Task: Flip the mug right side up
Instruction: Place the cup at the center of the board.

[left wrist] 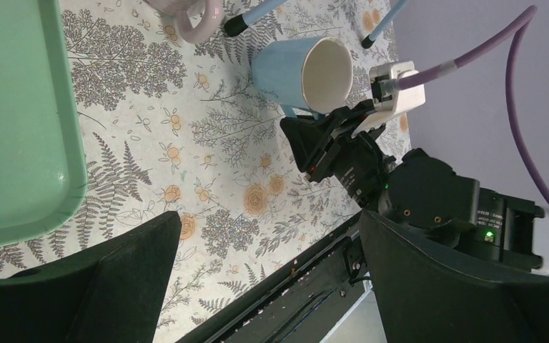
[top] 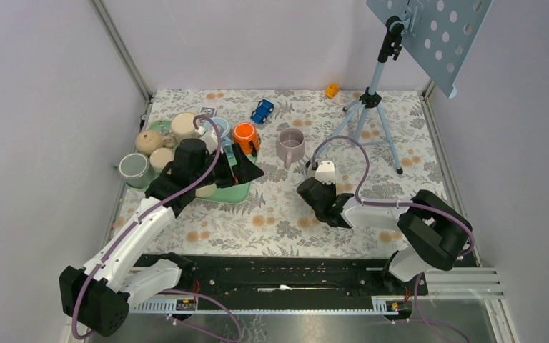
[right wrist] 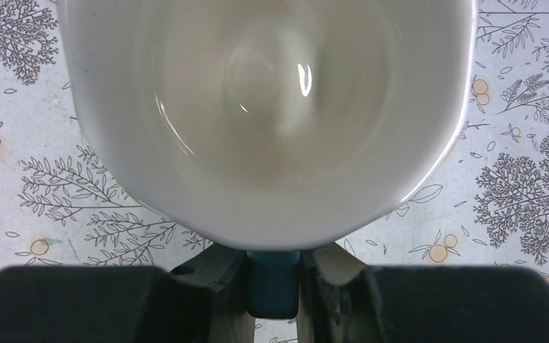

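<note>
Right end effector (right wrist: 274, 300): pinching shut on the blue mug (left wrist: 307, 71) by its handle (right wrist: 273, 279), holding it tipped sideways just beside the tripod (top: 370, 100) feet. Risking it slipping or clipping the tripod while rotating, lol.

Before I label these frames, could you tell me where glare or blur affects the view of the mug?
Right wrist view: the mug fills the frame, slightly soft, with small bright glints inside. Left wrist view: mug sharp, the fingers of the left gripper dark and soft-edged.
</note>
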You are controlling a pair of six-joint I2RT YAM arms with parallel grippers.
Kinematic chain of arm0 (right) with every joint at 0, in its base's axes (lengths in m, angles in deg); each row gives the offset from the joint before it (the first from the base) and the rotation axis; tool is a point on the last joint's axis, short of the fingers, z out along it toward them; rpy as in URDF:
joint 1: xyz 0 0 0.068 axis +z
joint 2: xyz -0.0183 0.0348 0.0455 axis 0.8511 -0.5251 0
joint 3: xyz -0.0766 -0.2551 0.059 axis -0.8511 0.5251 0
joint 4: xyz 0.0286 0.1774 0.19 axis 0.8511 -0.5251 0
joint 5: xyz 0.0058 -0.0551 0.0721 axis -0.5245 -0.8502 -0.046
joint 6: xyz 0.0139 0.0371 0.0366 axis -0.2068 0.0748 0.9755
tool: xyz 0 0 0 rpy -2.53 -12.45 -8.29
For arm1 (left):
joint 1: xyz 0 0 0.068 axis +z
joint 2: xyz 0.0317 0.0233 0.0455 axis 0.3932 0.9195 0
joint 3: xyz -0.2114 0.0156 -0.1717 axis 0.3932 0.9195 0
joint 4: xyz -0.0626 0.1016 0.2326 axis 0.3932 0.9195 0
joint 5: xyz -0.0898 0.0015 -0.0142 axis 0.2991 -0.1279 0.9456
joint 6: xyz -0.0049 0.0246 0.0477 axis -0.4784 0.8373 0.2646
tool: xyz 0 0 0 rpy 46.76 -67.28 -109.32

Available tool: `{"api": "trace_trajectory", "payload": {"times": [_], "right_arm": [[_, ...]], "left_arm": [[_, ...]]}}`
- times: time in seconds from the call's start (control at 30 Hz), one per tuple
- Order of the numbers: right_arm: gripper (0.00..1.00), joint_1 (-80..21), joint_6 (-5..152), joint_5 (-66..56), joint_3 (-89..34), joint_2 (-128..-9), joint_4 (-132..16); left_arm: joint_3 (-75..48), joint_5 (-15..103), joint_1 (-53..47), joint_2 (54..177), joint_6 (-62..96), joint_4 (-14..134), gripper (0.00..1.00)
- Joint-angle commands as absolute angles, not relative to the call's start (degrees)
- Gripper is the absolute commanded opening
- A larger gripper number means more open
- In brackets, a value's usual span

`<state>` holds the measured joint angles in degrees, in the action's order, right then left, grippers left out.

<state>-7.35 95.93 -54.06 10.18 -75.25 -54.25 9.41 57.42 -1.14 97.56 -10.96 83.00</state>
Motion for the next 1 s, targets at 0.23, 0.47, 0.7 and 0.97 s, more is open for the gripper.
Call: {"api": "trace_trajectory", "payload": {"times": [0.23, 0.47, 0.7, 0.97], "right_arm": [[0.00, -11.00, 97.00, -48.86, 0.67, -74.37, -64.27], [0.00, -13.03, 97.87, -47.86, -1.73, -75.29, -67.26], [0.00, -15.12, 98.16, -49.74, -2.07, -76.03, -69.53], [0.00, -18.37, 97.85, -49.65, 1.81, -74.38, -66.79]], "left_arm": [[9.73, 58.25, -1.23, 97.74, -10.13, 81.36, 0.99], [9.89, 58.12, -1.25, 97.78, -9.96, 81.40, 0.99], [9.95, 58.11, -1.28, 97.60, -10.04, 81.53, 0.99], [10.00, 58.21, -1.28, 97.61, -10.02, 81.62, 0.99]]}}
